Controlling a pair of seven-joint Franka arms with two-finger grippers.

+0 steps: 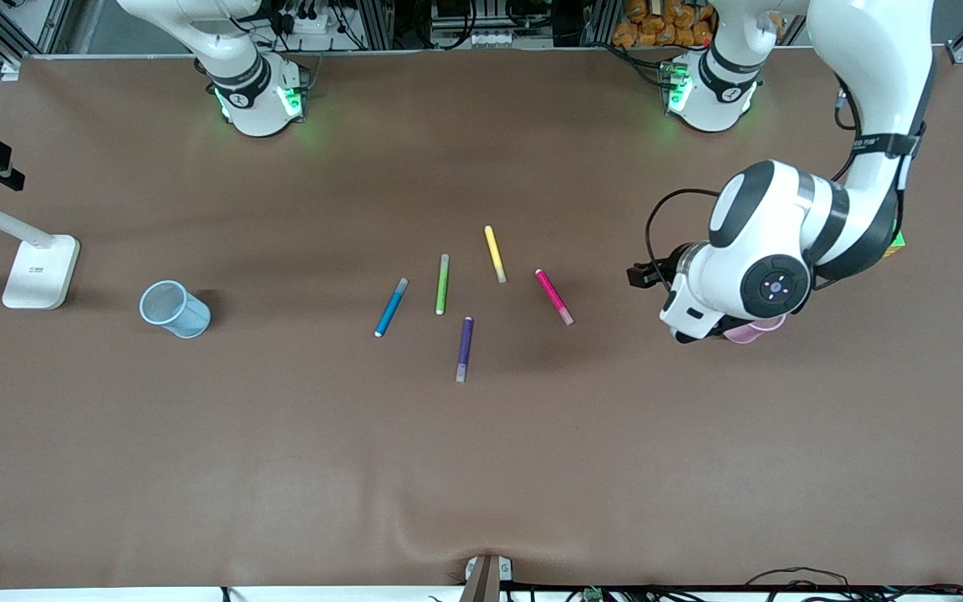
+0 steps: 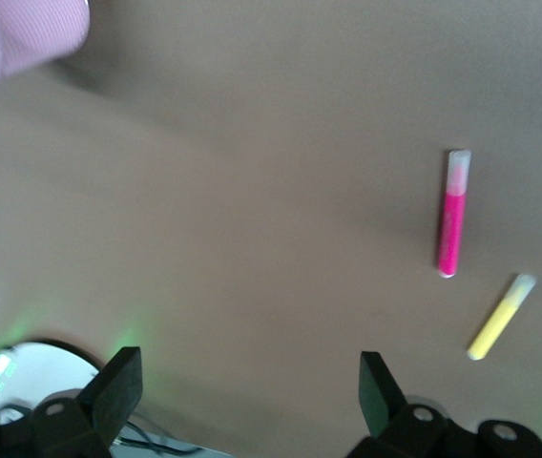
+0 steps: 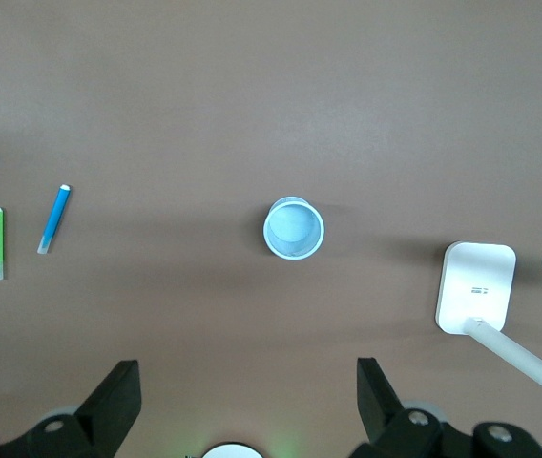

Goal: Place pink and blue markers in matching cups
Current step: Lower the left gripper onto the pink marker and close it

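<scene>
Left gripper (image 2: pixel 247 386): fingers stand wide apart with nothing between them; it hangs over bare table toward the left arm's end, beside the pink cup (image 2: pixel 18 38), which the arm's wrist largely covers in the front view so that only a pale pink edge shows. Whether that cup stands upright cannot be told. Right gripper (image 3: pixel 247 396): fingers likewise spread wide and empty; the arm's hand is only partly in the front view, at its left edge, and its wrist camera looks straight down on the blue cup (image 1: pixel 174 308), which stands upright, mouth up, toward the right arm's end of the table. Just beside that cup, closer still to the table's end, sits a white lamp base (image 1: pixel 40 272) with a slanting stem. Five markers lie flat and apart from one another near the table's middle. The blue marker (image 1: pixel 390 308) is the one closest to the blue cup; beside it lies the green marker (image 1: pixel 442 284); the yellow marker (image 1: pixel 495 253) lies farthest from the front camera; the purple marker (image 1: pixel 465 349) lies nearest to it. The pink marker (image 1: pixel 554 297) lies toward the left arm's end of the group, closest to the pink cup. Neither cup holds a marker.
</scene>
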